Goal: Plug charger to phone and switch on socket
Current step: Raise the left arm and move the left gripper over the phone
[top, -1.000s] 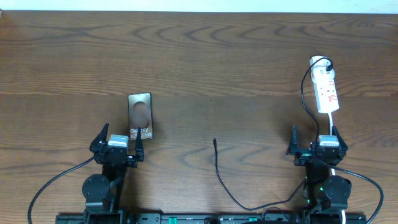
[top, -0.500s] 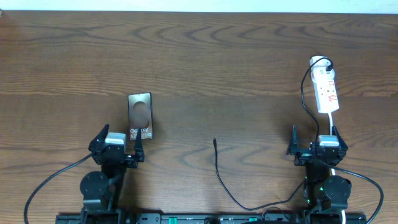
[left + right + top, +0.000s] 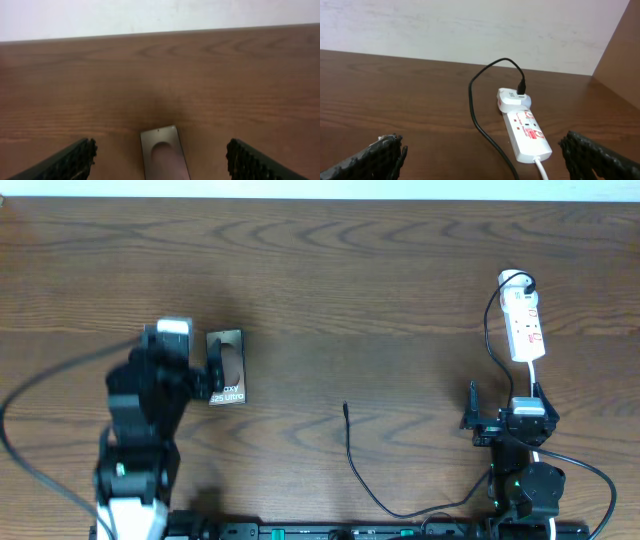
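Wood-grain table (image 3: 400, 280) meets white wall (image 3: 420, 25); left end effector (image 3: 159, 159), right end effector (image 3: 487, 157) released.

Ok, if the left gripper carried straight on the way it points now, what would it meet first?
The bare table well beyond the phone, most likely: the wrist view shows it lying straight ahead, beyond the fingers of the open left gripper. The gripper rides high, so it would pass over the phone.

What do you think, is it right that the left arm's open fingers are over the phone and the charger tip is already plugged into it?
Not quite. The charger tip lies loose on the table, apart from the phone, as the overhead view shows. The left arm's open fingers are indeed over the phone.
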Robot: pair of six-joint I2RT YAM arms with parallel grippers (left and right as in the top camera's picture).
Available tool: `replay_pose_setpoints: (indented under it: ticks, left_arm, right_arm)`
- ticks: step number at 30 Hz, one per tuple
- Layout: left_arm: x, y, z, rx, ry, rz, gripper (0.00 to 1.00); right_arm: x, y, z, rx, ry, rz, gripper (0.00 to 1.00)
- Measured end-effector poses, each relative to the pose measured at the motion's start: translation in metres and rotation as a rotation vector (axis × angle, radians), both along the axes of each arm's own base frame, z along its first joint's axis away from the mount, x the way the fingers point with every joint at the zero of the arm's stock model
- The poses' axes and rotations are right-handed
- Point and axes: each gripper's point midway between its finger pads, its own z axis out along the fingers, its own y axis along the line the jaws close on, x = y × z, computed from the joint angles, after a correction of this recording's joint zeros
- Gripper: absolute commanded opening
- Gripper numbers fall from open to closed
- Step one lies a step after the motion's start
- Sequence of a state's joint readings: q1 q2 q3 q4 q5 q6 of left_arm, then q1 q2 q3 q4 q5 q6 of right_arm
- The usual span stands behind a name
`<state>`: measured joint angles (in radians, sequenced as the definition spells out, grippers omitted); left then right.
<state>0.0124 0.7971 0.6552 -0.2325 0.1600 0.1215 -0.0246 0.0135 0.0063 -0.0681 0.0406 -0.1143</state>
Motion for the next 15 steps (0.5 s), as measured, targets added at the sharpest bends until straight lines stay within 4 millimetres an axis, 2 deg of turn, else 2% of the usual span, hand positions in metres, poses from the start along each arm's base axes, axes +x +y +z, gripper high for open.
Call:
replay_pose_setpoints:
  ticks: [11,15]
  left_arm:
    - [0.074,0.0,0.024,-0.033,0.28,0.016,0.86]
    - [0.091,0.0,0.02,-0.044,0.371,0.021,0.86]
  right_arm:
    - [0.0,0.0,0.0,0.0,-0.001,0.0,0.99]
    - [0.0,0.0,0.0,0.0,-0.002,0.0,0.99]
